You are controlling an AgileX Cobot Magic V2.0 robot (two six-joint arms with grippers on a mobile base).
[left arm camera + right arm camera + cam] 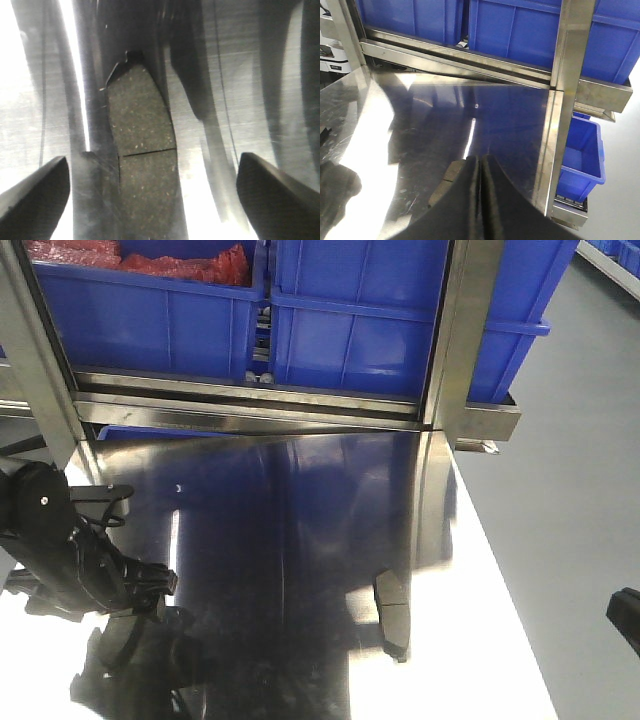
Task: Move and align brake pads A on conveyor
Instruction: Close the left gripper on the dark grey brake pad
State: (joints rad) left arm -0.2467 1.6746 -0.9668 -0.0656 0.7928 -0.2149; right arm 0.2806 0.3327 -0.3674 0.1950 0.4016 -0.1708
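The left arm (pixel 70 560) crouches low over the shiny steel table (pixel 300 540). The left gripper (pixel 152 159) is spread wide, and between its jaws, touching neither, lies a flat, curved brake pad (pixel 142 125), grainy with a centre groove. The right gripper (pixel 479 165) is pressed closed and empty, with a second pad (pixel 451 172) partly hidden behind its tips.

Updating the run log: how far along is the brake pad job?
Nothing done yet: no conveyor in view. In hand: left gripper open, straddling one brake pad on the steel table, not closed on it; right gripper shut, empty, beside a second pad. Left: grasp, move, align all.
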